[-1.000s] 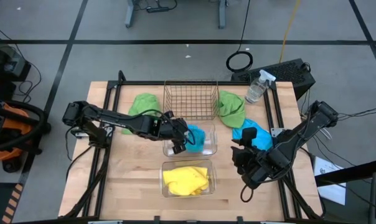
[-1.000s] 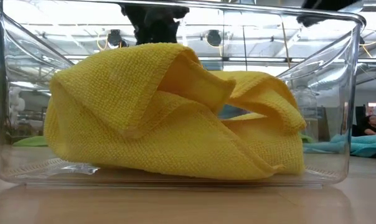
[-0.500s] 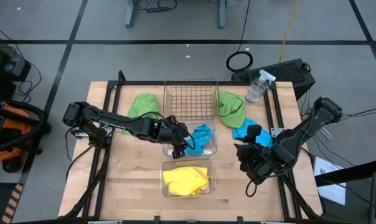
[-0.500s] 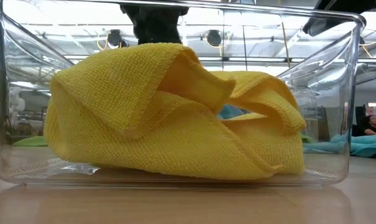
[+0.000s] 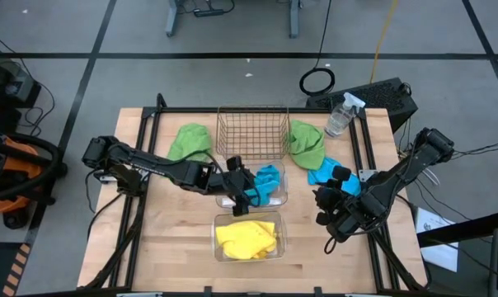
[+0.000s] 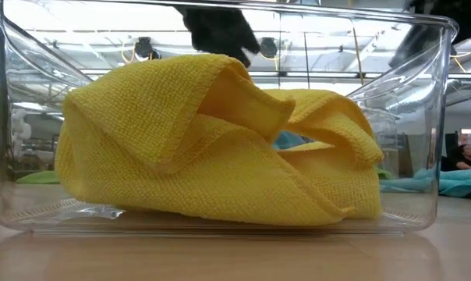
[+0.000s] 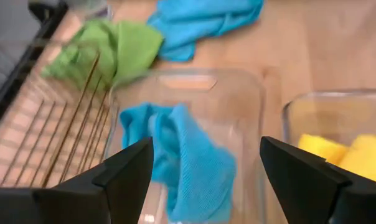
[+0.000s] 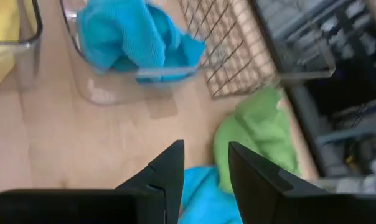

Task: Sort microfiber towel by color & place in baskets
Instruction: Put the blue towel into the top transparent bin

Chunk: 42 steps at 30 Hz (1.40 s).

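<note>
Blue sorting is underway: left gripper (image 5: 242,183), fingers wide over 1 blue towel (image 5: 267,178) in its basket (image 5: 275,198); right gripper (image 5: 335,177), narrowly open, must next grab the other (image 5: 325,175) at 3 o'clock.

Grey floor (image 5: 84,49) with dark lines around wooden table (image 5: 175,239)

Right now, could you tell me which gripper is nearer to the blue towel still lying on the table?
Right. The right gripper hangs just beside the blue towel on the table; the left gripper is farther off, over the middle clear basket.
</note>
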Available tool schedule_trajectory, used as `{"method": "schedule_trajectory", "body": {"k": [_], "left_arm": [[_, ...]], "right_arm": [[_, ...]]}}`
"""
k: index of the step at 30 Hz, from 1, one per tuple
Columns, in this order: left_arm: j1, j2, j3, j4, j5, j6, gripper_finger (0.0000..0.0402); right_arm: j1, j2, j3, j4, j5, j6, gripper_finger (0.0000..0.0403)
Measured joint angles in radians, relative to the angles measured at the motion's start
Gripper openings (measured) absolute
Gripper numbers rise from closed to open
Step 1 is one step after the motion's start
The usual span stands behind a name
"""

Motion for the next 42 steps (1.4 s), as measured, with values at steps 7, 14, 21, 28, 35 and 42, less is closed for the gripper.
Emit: {"method": "schedule_trajectory", "body": {"k": [7, 14, 21, 28, 35, 42], "left_arm": [[-0.044, 0.004, 0.0, 0.097, -0.062, 0.051, 0.0299], [-0.047, 0.021, -0.082, 0.279, -0.077, 0.07, 0.0299], [-0.038, 0.023, -0.162, 0.383, -0.077, 0.093, 0.0299], [-0.066, 0.023, -0.162, 0.431, -0.077, 0.093, 0.0299], [-0.103, 0.023, -0.162, 0.441, -0.077, 0.093, 0.0299], [-0.114, 0.023, -0.162, 0.442, -0.077, 0.108, 0.0299]], "right_arm": [[-0.007, -0.003, -0.082, -0.024, -0.089, 0.153, 0.0116], [-0.056, -0.045, -0.213, -0.019, -0.2, 0.202, 0.0127], [-0.135, -0.149, -0.272, 0.018, -0.298, 0.12, 0.0187], [-0.246, -0.267, -0.396, 0.057, -0.337, 0.056, 0.0261], [-0.369, -0.292, -0.416, 0.153, -0.378, 0.18, 0.0269], [-0.425, -0.225, -0.415, 0.169, -0.431, 0.173, 0.0268]]}}
